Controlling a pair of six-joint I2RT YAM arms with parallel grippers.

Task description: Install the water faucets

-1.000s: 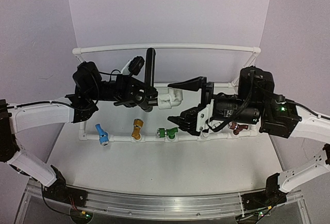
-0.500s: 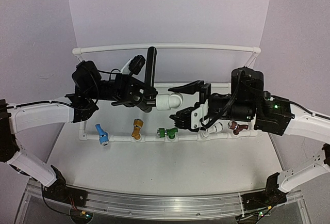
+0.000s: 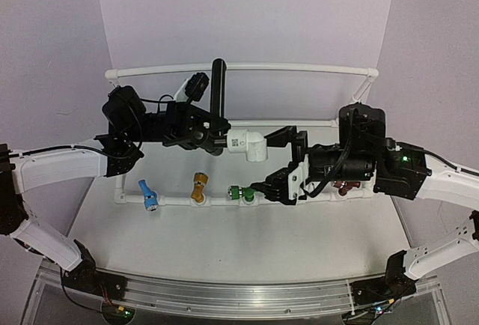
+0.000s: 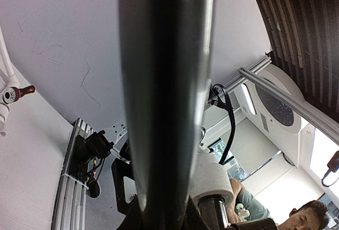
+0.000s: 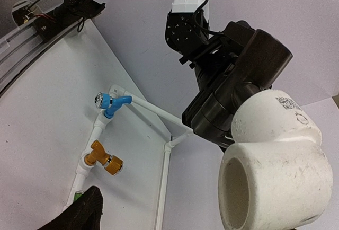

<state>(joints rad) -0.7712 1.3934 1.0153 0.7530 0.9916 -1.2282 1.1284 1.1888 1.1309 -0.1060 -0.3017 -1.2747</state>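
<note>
**Supervisor:** What has changed over the last second?

**Inspector:** The right gripper has dropped lower. A second ago its jaws stood to either side of the white elbow fitting. Now the upper finger lies just beside the fitting's right end. In the top view the lower finger overlaps the front pipe next to the green faucet. The dark faucet has risen a little, with its lever tip nearer the back rail. The left arm is otherwise much as it was.

**Supervisor:** Surface and room?

**Inspector:** The worktop is white, with plain pale walls behind it and at both sides. An aluminium rail runs along its near edge. A white pipe frame stands on the worktop. Its front pipe carries a blue faucet, an orange faucet, the green one and a dark red faucet.

**Supervisor:** The grippers?

**Inspector:** The left gripper is clamped tight on the dark faucet's body and holds it in the air above the frame. The lever points away from the arms, and the white elbow fitting sits on the faucet's right end. The right gripper's jaws are wide apart and hold nothing. From the right wrist the fitting's open mouth fills the lower right, and only one finger shows, well clear of it. I cannot tell whether the upper finger touches the fitting.
</note>
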